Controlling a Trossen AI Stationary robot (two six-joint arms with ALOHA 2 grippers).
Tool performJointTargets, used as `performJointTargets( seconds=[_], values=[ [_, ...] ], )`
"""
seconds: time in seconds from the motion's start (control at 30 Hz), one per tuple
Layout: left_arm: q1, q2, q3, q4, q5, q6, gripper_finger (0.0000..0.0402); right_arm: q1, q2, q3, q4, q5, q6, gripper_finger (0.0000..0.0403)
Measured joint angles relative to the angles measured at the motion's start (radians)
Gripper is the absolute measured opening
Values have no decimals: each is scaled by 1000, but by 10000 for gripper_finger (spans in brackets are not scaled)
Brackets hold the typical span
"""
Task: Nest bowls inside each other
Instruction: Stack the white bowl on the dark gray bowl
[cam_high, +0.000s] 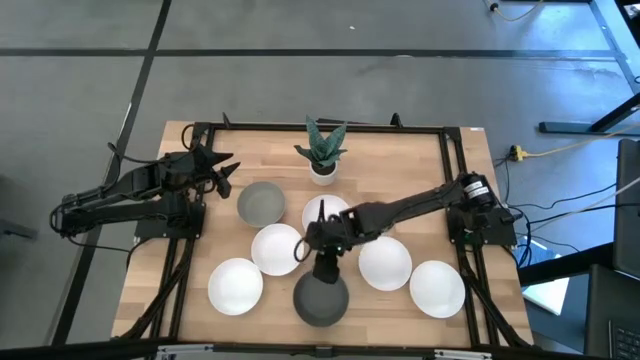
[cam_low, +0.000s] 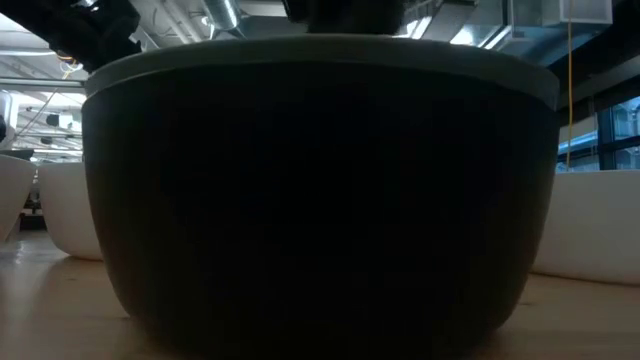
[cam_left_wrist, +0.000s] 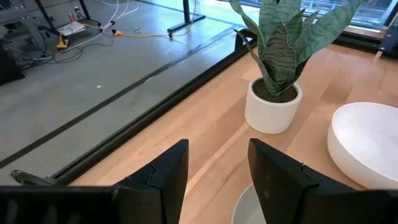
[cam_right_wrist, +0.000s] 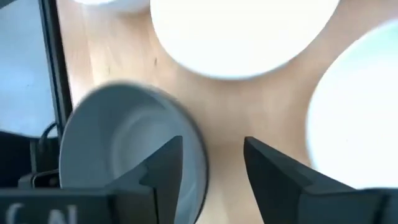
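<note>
Seven bowls show on the wooden table. Five are white: (cam_high: 325, 213), (cam_high: 277, 249), (cam_high: 235, 286), (cam_high: 385, 262), (cam_high: 437, 288). One grey bowl (cam_high: 261, 203) stands at the far left. A dark bowl (cam_high: 320, 298) stands at the near edge; in the low view its black wall (cam_low: 320, 200) carries a lighter rim band. My right gripper (cam_high: 322, 272) hangs open over this bowl's far rim (cam_right_wrist: 198, 152), one finger above the grey inside, one outside. My left gripper (cam_high: 228, 175) is open, left of the grey bowl.
A small white pot with a green plant (cam_high: 322, 168) stands at the far middle, also in the left wrist view (cam_left_wrist: 273, 106). A black frame (cam_high: 320, 127) edges the table. White bowls flank the dark bowl on both sides (cam_low: 70, 210), (cam_low: 590, 225).
</note>
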Motion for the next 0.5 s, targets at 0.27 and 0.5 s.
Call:
performJointTargets(
  seconds=[0.27,0.5],
  values=[
    [0,0,0,0,0,8,161,-49,-1,37,-69,142,-172,166],
    [0,0,0,0,0,11,161,-75,-1,-28,-66,139,-267,165]
  ],
)
